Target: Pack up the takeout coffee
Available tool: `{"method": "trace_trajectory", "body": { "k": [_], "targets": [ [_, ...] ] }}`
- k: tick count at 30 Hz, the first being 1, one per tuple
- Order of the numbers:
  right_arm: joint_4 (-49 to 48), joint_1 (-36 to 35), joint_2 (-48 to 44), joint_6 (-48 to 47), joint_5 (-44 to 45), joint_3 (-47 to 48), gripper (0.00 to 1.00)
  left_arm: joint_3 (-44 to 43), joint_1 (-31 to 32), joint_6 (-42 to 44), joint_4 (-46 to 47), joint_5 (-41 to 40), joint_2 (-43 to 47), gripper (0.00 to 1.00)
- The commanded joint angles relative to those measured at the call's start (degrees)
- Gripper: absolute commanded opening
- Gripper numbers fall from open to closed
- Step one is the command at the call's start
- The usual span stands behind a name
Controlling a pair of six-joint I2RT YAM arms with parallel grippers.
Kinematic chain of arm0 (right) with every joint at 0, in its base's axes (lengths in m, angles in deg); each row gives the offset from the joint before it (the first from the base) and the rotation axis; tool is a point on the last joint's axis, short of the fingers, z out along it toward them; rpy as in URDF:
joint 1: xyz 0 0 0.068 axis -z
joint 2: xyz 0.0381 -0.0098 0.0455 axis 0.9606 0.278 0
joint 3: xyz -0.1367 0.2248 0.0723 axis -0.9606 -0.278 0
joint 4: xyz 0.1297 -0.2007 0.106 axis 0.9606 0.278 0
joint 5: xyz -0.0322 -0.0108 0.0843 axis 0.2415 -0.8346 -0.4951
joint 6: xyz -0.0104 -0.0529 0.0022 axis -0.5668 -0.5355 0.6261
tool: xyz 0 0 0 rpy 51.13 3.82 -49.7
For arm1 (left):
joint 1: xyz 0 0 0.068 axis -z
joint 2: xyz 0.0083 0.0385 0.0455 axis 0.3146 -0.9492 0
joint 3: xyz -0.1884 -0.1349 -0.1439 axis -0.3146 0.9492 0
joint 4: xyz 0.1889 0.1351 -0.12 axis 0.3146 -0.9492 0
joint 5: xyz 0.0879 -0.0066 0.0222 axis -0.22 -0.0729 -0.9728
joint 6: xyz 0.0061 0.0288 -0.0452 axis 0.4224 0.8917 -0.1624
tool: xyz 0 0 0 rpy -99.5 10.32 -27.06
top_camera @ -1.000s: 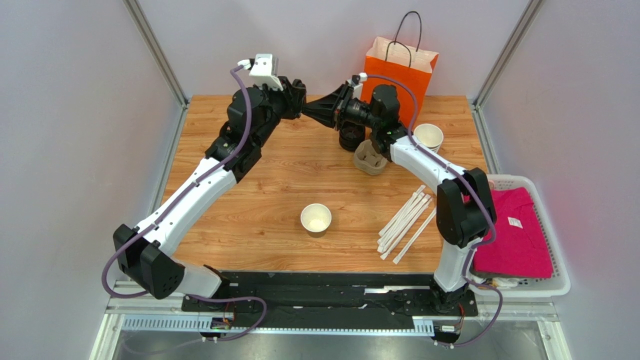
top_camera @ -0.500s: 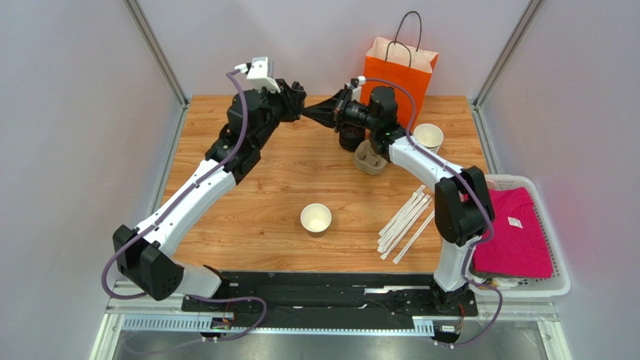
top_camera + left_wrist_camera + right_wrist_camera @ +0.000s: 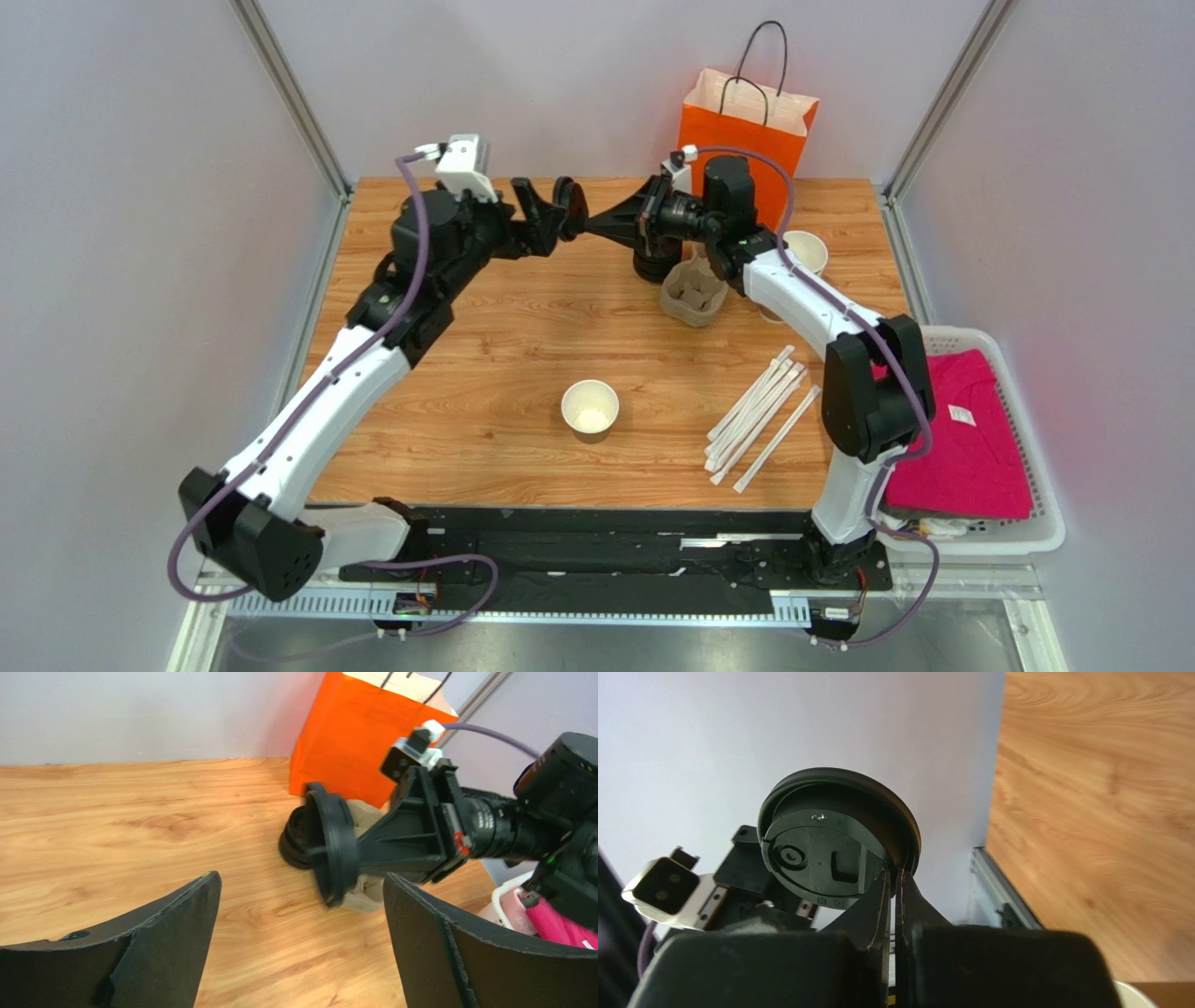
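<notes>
The takeout coffee's tan paper cup (image 3: 591, 408), white inside, stands lidless at the table's middle. Its round black lid (image 3: 581, 224) (image 3: 330, 843) (image 3: 836, 836) hangs on edge in the air near the table's back. My right gripper (image 3: 596, 224) (image 3: 896, 871) is shut on the lid's rim. My left gripper (image 3: 550, 207) (image 3: 300, 878) stands open just left of the lid, with nothing between its fingers and a gap to the lid.
An orange paper bag (image 3: 744, 126) stands at the back. A stack of black lids (image 3: 652, 261), a pulp cup carrier (image 3: 692, 294) and a stack of cups (image 3: 802, 252) sit below it. Paper straws (image 3: 758, 413) lie right of centre. A white basket (image 3: 1031, 529) holds pink cloth.
My left gripper has opened and drawn back to the left, off the lid. My right gripper has closed on the lid's rim and now holds it alone.
</notes>
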Motion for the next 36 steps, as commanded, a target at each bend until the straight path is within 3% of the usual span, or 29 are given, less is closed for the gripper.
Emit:
{"method": "trace_trajectory", "body": {
  "k": [1, 4, 5, 9, 11, 15, 23, 27, 36],
  "targets": [
    [23.65, 1.91, -5.84, -27.2, -2.3, 7.16, 0.0, 1.77, -6.02, 3.7, -6.07, 8.41, 9.82, 0.95],
    [41.5, 1.39, -6.9, -42.38, -0.37, 14.28, 0.0, 3.36, -11.3, 6.07, -12.31, 15.34, 14.65, 0.96],
    [45.89, 1.21, -6.9, -52.08, 0.51, 16.21, 0.0, 3.8, -13.14, 6.87, -14.07, 17.82, 16.58, 0.96],
    [67.76, -2.55, -5.68, -74.12, 7.35, 24.92, 0.0, 4.59, -13.94, 8.55, -25.04, 25.48, 19.23, 0.96],
    [74.47, -4.84, -4.37, -85.95, 11.21, 28.09, 0.0, 6.35, -14.91, 7.24, -25.86, 28.82, 21.15, 0.97],
    [87.04, -11.95, -3.3, -98.02, 19.22, 28.72, 0.0, 11.69, -16.49, 4.95, -25.43, 33.3, 23.71, 0.97],
    [89.35, -21.72, -2.87, -104.83, 33.9, 26.69, 0.0, 26.99, -22.29, -13.24, -17.96, 42.53, 26.53, 0.98],
    [90.76, -25.5, 1.0, -103.51, 37.07, 28.88, 0.0, 32.96, -22.74, -16.06, -16.64, 44.74, 27.31, 0.98],
    [89.62, -29.28, 6.89, -101.93, 41.56, 31.44, 0.0, 38.95, -22.74, -17.21, -19.44, 40.51, 31.88, 0.99]
  ]
}}
